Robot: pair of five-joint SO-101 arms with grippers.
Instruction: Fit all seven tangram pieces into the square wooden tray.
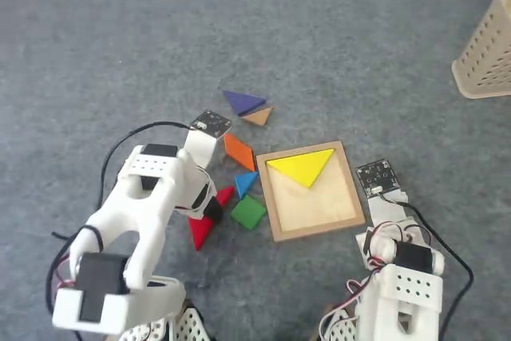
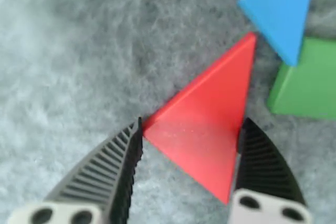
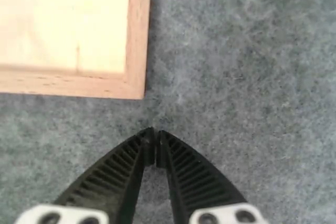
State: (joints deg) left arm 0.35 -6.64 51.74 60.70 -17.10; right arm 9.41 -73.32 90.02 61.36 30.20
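So, step in hand: pickup of the red triangle [image 2: 205, 129], by my read. Left tool [image 2: 192, 125] is low over it w/ jaws apart, one finger at each side of the piece, pads right at its edges. Can't say it's pinched yet; the piece looks flat on the grey desk [image 1: 120, 61].

Right tool [image 3: 156, 148] has jaws together, nothing in them, and hangs over the desk just beside a corner of the tray [image 3: 137, 35].

Progress: early. Only the yellow triangle [image 1: 302, 167] sits in the tray, against the far rim. The other 6 are out on the desk, all on the tray's left side:
- red triangle under the left tool
- blue triangle [image 1: 245, 182] & green square [image 1: 248, 212] just beside the rim
- orange piece [image 1: 238, 149] near the tray's far-left corner
- purple triangle [image 1: 242, 101] & tan triangle [image 1: 257, 116] further back, touching or nearly so

Next move calls for: close squarely on the red piece w/o it twisting or skidding, since the grip is on slanted edges. Then lift clear of blue/green, carry over the rim, and rotate so its long edge mates w/ the yellow one or a tray wall.
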